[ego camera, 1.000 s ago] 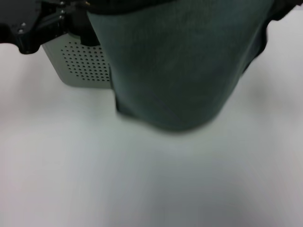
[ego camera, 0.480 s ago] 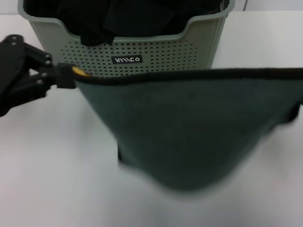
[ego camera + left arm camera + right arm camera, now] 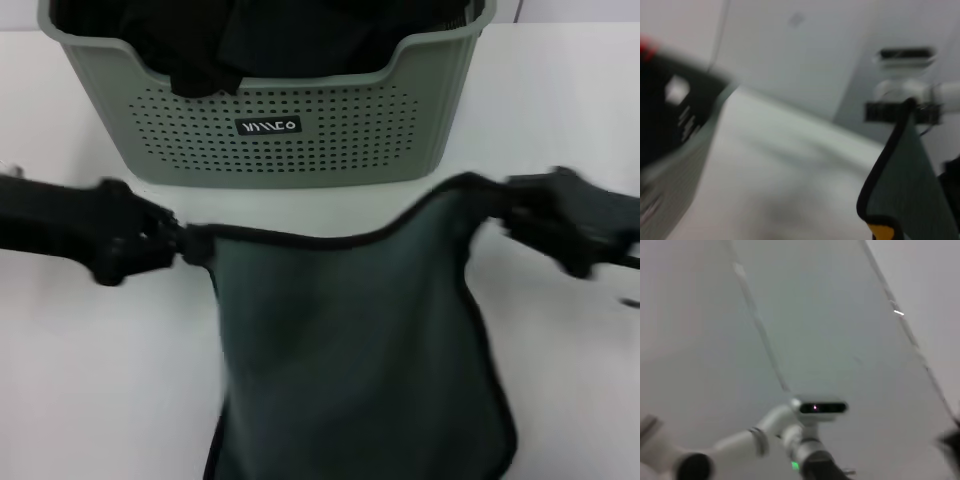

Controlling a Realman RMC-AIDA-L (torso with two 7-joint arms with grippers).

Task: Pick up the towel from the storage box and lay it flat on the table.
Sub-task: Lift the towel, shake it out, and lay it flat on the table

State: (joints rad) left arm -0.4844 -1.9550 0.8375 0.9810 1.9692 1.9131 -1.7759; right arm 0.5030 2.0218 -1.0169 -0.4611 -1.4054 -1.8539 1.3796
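Dark green fuzzy cloth with black stitched edging, that was the towel [image 3: 350,350], and it hung stretched between the two arms out in front of the sage grey-green perforated plastic storage box [image 3: 270,140]. Going from the left: the left gripper [image 3: 172,243] sat low over the plain white table [image 3: 80,400], pinched shut on the towel's left top corner as far as I could judge. The left wrist view showed the black hem and a bit of the yellow reverse side right at that corner. From there the top edge sagged across to the right gripper [image 3: 500,215], which clamped the other top corner a touch higher and nearer the box.

So the towel's held edge ran left to right between the claws, and the body of it dropped down from both of them toward the robot, with the lower end running off the bottom of the head view. Couldn't tell if that part was touching the table. Both arms looked equally committed, neither nearer than the other. I'd guess laying it flat turned on lowering both corners together, keeping that edge taut. Some black fabric [image 3: 210,50] lay in the box.
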